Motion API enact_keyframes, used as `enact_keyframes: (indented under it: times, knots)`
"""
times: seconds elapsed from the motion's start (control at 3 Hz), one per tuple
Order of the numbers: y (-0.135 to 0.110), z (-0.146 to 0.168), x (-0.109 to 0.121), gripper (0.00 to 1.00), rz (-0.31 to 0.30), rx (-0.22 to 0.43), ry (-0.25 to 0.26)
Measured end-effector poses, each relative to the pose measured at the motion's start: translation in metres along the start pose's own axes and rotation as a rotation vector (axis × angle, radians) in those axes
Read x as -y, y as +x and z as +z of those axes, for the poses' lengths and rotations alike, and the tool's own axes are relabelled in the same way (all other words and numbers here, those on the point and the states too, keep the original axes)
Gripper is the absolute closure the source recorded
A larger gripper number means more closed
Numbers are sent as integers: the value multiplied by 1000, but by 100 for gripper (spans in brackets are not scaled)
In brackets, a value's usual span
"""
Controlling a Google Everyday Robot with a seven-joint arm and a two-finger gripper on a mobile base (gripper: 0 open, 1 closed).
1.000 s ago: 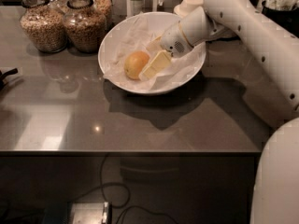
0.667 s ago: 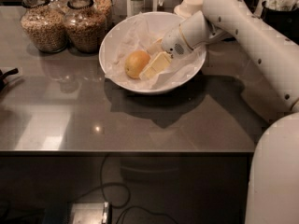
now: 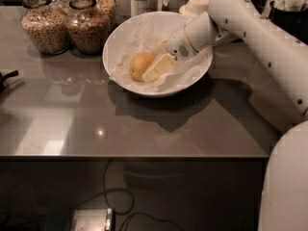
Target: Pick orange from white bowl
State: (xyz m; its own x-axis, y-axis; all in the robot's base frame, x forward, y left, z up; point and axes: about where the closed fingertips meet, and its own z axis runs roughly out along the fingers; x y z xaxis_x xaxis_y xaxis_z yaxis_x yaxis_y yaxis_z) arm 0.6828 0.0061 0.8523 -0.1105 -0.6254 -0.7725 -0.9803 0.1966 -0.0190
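The orange lies on crumpled white paper in the left middle of the white bowl, which stands at the back of the dark table. My gripper reaches into the bowl from the right and sits right against the orange's right side. Its jaws stand apart, the near finger against the right side of the orange and the far one past its back right. The orange rests on the paper and is not lifted.
Two glass jars of grain stand left of the bowl. Small white cups are stacked behind it and a dark container is at the back right. My white arm crosses the right side. The table's front edge is near.
The arm has barely moved. The gripper stays against the orange, and the orange has not moved.
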Motion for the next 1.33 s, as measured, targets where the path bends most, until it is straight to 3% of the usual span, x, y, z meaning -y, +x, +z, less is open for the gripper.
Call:
enact_keyframes:
  times: [0.67, 1.33]
  knots:
    - [-30, -4, -18, 20, -35, 29, 131]
    - [-20, 21, -15, 22, -4, 15, 105]
